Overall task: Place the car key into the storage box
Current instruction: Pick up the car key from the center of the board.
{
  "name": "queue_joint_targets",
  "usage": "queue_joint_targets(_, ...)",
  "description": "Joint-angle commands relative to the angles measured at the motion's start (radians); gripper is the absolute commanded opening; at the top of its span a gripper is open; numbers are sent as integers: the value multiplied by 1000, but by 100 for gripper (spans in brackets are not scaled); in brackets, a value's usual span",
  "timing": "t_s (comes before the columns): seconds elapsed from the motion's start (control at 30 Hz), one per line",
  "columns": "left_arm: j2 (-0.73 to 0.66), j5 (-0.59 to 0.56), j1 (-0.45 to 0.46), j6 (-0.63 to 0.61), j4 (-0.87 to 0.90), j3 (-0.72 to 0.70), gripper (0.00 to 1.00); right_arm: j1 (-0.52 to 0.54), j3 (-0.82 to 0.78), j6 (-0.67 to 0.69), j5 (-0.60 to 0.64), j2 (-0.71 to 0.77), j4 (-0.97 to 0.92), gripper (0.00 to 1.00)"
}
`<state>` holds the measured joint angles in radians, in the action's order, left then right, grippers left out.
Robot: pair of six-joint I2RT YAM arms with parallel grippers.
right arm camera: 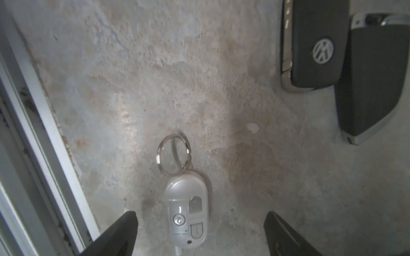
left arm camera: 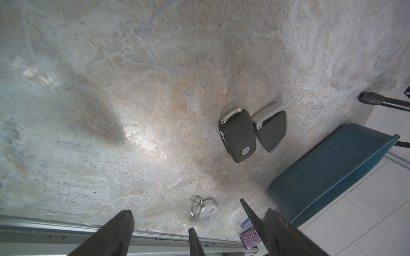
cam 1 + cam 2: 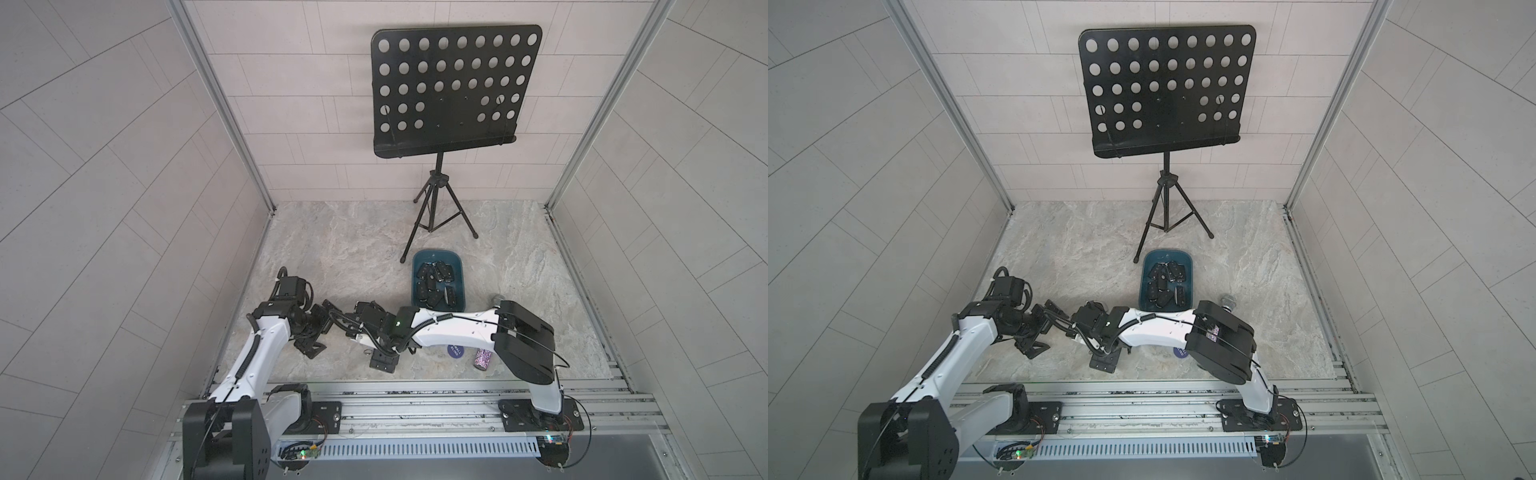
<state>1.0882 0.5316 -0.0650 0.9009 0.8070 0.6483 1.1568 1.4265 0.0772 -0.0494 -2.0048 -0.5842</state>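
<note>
Teal storage box [image 3: 437, 256] already holds a heap of black car keys [image 3: 434, 283]. Both claws gape empty: left gripper [image 2: 199, 211] hangs aside, right gripper [image 1: 200, 213] straddles a silver key fob [image 1: 188, 210] (ring attached) on the tabletop [image 2: 133, 88]. A Volkswagen fob [image 2: 238, 135] and a second black fob [image 2: 272, 130] are also left outside the box.

We saw a stone tabletop [image 3: 332, 249] holding a storage box [image 2: 328, 168], with a VW key [image 2: 238, 135], a black key [image 2: 271, 130] and a silver fob [image 1: 187, 212] near it.
</note>
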Motion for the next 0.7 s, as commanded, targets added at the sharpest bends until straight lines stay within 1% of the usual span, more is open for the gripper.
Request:
queue_joint_targets(0.0, 34, 52, -25, -72, 34, 35, 100, 6, 42, 36, 38, -37, -56, 91)
queue_joint_targets(0.13, 66, 80, -29, -66, -2, 21, 100, 4, 75, 26, 40, -83, -83, 87)
queue_joint_targets(0.23, 65, 86, -35, -73, -5, 13, 100, 4, 75, 27, 36, -101, -88, 83)
queue_joint_targets(0.37, 49, 97, -52, -83, -3, 11, 100, 5, 84, 29, 44, -115, -108, 73)
queue_joint_targets(0.53, 50, 105, -67, -88, -2, 7, 100, 5, 68, 39, 55, -112, -117, 65)
queue_joint_targets(0.63, 45, 106, -71, -87, -2, -1, 99, 4, 58, 40, 50, -112, -118, 56)
queue_joint_targets(0.67, 43, 108, -73, -86, -2, -3, 100, 5, 54, 39, 51, -112, -116, 55)
